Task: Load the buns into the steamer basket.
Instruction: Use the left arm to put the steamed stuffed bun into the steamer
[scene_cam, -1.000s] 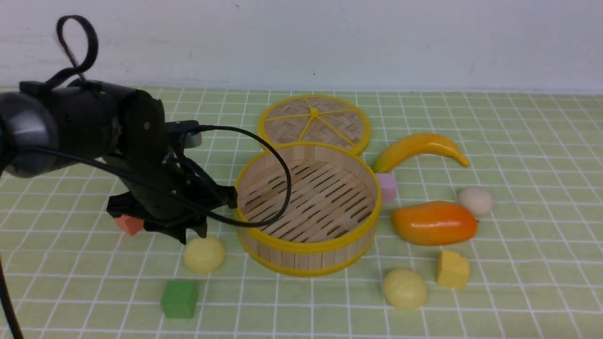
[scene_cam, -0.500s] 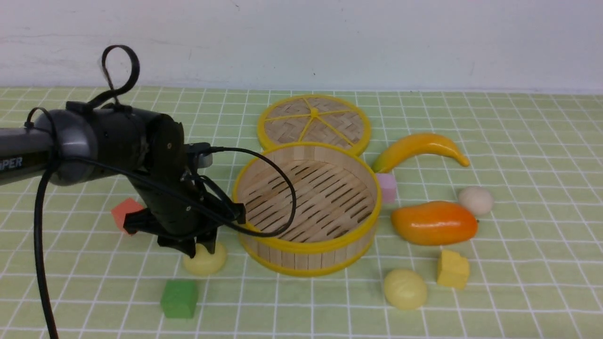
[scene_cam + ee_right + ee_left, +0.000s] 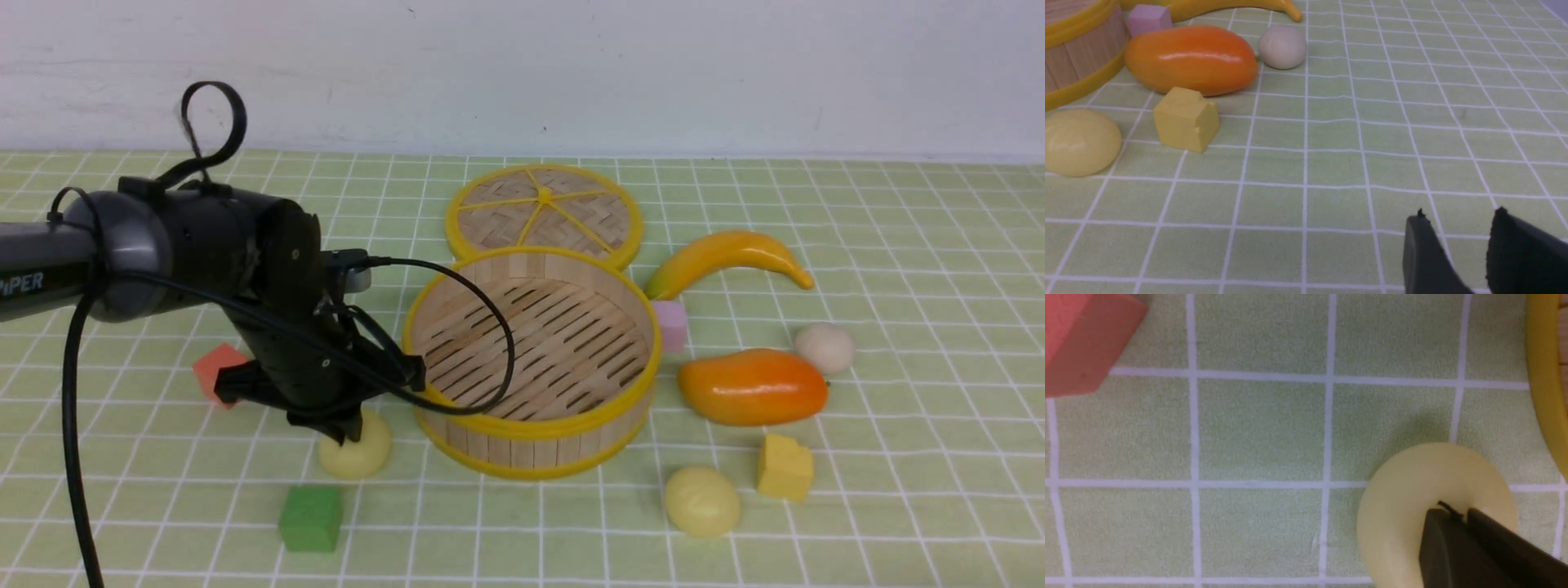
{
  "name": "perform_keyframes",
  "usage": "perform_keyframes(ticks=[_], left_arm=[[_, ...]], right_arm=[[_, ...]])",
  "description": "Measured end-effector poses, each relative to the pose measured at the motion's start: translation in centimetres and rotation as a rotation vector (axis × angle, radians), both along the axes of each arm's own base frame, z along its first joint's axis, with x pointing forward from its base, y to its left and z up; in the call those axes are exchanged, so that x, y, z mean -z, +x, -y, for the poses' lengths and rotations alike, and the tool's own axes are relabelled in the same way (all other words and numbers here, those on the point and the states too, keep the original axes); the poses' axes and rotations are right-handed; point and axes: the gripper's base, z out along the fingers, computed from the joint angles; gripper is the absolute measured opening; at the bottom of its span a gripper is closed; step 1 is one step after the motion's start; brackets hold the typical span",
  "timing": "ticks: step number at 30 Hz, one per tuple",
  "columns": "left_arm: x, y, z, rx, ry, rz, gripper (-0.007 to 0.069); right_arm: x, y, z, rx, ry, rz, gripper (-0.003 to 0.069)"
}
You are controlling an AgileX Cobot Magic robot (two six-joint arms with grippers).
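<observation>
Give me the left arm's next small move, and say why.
Probably lift the left gripper a little, straight up. Its jaws look closed together on top of the pale yellow bun, which sits beside the empty steamer basket. Whether they actually pinch it cannot be told; a short lift would show that before any carry over the rim.

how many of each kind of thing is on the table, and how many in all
buns: 3
blocks: 4
fruit: 2
steamer basket: 1
lid: 1
total: 11
</observation>
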Motion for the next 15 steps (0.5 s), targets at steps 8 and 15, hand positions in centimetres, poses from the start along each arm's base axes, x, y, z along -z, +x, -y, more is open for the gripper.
perform_keyframes(ticks=[8,15], left_arm=[[-3.3,0.5,0.1,0.011,-0.002,0.032,-0.0013],[-10.5,1.7,1.0,0.003,-0.123,0.203,-0.0013]], right_arm=[[0.0,0.0,0.0,0.000,0.000,0.000,0.0241],[0.0,0.0,0.0,0.000,0.000,0.000,0.0241]])
